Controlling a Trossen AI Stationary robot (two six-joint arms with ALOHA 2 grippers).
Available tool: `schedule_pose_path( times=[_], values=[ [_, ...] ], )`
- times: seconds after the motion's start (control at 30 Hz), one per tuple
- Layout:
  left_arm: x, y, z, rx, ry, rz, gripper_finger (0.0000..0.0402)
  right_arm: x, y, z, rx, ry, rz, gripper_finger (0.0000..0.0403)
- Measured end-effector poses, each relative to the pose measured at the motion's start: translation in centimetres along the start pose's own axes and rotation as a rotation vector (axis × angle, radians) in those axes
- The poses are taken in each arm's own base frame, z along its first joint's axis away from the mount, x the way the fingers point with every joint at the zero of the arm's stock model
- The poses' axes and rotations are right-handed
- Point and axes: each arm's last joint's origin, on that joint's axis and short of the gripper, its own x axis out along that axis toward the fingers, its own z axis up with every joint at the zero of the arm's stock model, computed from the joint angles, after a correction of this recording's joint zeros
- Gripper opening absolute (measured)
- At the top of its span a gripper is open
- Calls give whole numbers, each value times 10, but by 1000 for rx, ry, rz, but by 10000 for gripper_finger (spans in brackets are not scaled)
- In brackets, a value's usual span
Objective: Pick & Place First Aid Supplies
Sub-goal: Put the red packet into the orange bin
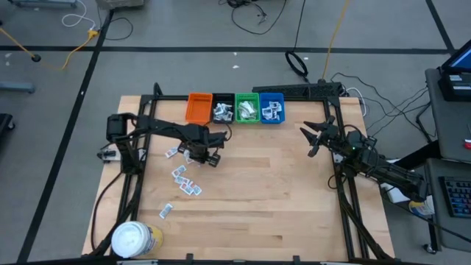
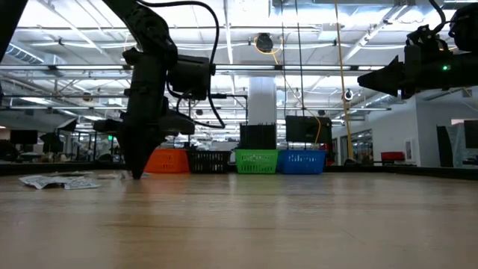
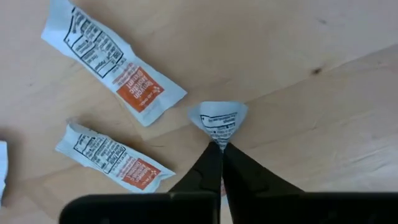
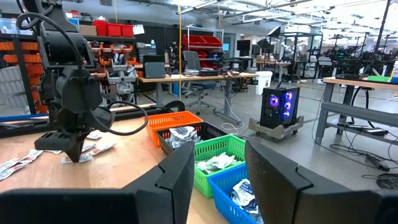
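left gripper (image 3: 221, 149): down at the table top, fingers pinched together across the middle of a white-and-orange sachet (image 3: 219, 118); the sachet crumples into a fan just past the tips, the rest of it free.
held sachet: lies straight ahead of the tips, at 12 o'clock from the fingers in the left wrist view; long like its neighbours, running from there back under the fingers; grip is around its middle.
nearby packets: two more white-and-orange packets (image 3: 115, 62) lie flat on the wood beside it, at about 10 and 8 o'clock of the pinch, apart from the held one, long axes running roughly 10-to-4.
loose scatter (image 1: 185, 180): more packets trail on the table at about 7 o'clock of the left gripper in the high view, down towards the yellow tub (image 1: 135, 239) at the near-left corner.
key relation: the bins (image 1: 235, 108) sit in a row at the far edge, about 1 o'clock from the left gripper in the high view; left arm is clearly the nearer one.
bin order: orange, black, green, blue, from left; black, green and blue already hold packets, orange looks bare.
step, judged: grasp just made, lift and carry to a bin next.
right gripper (image 1: 315, 138): raised over the table's right side, fingers apart, nothing between them, waiting.
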Motion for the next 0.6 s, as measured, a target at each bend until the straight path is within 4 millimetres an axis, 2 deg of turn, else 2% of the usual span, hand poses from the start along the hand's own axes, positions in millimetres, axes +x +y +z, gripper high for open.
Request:
schedule_pose_path(
  times=[0.17,0.3,0.6],
  values=[
    [-10,4,0,36,6,-19,8,0,0,0,0,0,0,139],
    [-42,14,3,69,-40,-79,3,0,0,0,0,0,0,139],
    [-92,38,5,54,-46,-93,5,0,0,0,0,0,0,139]
  ],
)
